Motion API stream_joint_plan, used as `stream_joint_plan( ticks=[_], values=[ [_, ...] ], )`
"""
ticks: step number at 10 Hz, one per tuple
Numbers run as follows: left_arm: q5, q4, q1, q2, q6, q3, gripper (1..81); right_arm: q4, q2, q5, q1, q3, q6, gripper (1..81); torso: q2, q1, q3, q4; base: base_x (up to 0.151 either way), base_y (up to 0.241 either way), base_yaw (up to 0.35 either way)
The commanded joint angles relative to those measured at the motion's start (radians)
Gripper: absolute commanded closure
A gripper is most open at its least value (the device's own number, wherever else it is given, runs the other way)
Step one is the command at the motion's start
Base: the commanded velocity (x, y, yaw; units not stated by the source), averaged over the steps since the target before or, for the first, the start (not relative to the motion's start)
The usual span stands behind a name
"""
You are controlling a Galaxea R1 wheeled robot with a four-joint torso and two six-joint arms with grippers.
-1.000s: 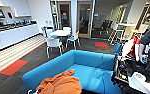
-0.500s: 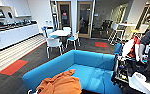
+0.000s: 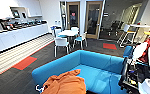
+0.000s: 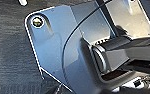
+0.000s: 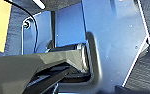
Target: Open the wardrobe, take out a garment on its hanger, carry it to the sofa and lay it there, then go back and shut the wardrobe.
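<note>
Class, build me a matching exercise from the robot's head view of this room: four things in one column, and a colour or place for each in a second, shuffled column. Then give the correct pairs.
Things
1. garment
2. sofa
3. white chairs
4. red floor patch

Descriptions
A. bright blue, wide, in the near middle of the room
B. set around a small white table, beyond the sofa
C. rust-orange, lying on the sofa's near end
D. flat on the dark carpet, beside the pale striped strip along the counter

Pairs: 1-C, 2-A, 3-B, 4-D
</note>
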Motion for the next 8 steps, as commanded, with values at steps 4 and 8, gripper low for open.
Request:
stream_joint_plan(
  ticks=[4,8],
  values=[
    [0.05,0.008,-0.034,0.0,0.018,-0.006,1.0,-0.011,0.008,-0.046,0.022,0.008,-0.005,1.0,0.0,0.0,0.0,0.0,0.0,0.0,0.302],
    [0.048,0.008,-0.034,0.002,0.037,-0.006,1.0,-0.012,0.008,-0.048,0.025,0.005,-0.005,1.0,0.0,0.0,0.0,0.0,0.0,0.0,0.303]
  ],
)
